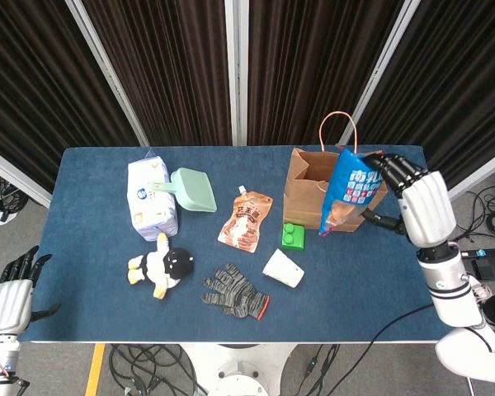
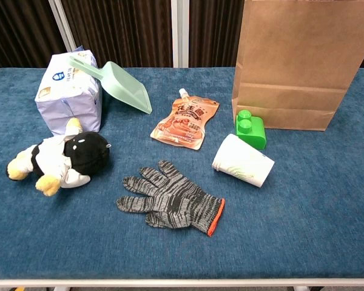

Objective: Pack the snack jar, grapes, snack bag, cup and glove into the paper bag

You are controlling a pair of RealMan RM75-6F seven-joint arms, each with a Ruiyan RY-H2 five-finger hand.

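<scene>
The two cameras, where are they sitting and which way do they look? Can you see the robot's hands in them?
Head view: high above, looking down on the whole table; right hand holds the snack bag over the paper bag, left hand open off the corner.
Chest view: low at the near edge, looking across; no hands.
Both show the glove, cup and paper bag.

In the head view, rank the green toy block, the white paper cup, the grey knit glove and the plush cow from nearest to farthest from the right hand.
Measured from the right hand, which holds the blue snack bag over the brown paper bag:
1. Green toy block, beside the bag's base.
2. White paper cup, nearer the front edge.
3. Grey knit glove, left of the cup.
4. Plush cow, farthest left.
</scene>
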